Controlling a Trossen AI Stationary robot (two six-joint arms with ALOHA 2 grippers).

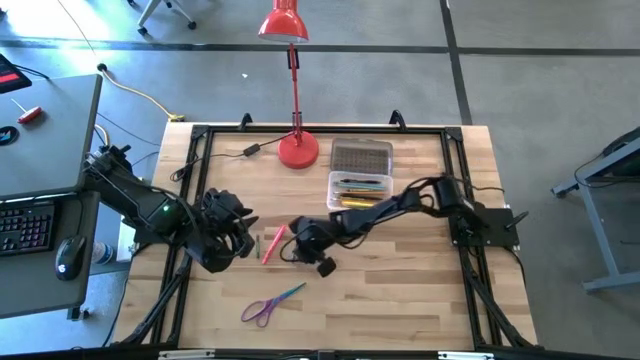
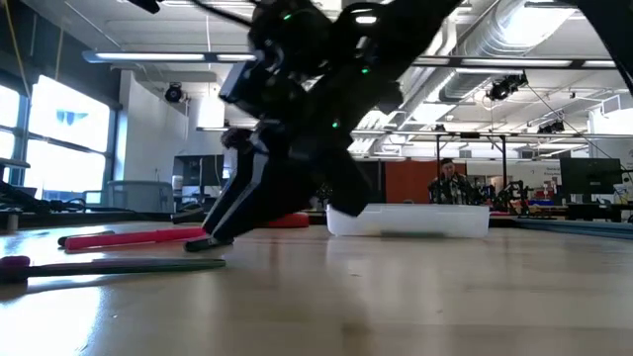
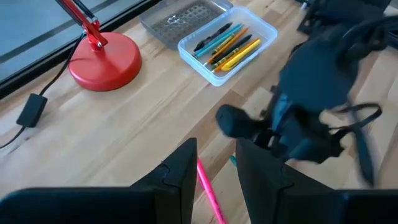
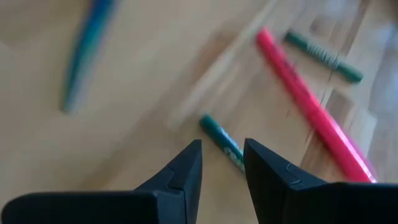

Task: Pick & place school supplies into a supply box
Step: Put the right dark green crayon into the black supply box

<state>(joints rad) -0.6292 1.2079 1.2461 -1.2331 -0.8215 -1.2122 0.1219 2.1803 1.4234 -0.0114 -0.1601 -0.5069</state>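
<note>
The clear supply box (image 1: 360,189) sits right of centre and holds several pens; its bumpy grey lid (image 1: 361,157) lies just behind it. A pink pen (image 1: 272,244) and a short green pen (image 1: 255,243) lie at mid-table, and purple-handled scissors (image 1: 268,304) lie nearer the front edge. My right gripper (image 4: 222,167) is open and low over the table, its fingertips on either side of a green pen's end (image 4: 219,138), right of the pink pen (image 4: 311,106). My left gripper (image 3: 215,174) is open, just left of the pens, with the pink pen (image 3: 209,190) showing in its gap.
A red desk lamp stands by its round base (image 1: 298,150) at the far side, left of the lid, with its cord trailing left. The two grippers are close together over the pens. In the low view the box (image 2: 407,220) is behind and right of the gripper. A person (image 2: 447,183) is far behind.
</note>
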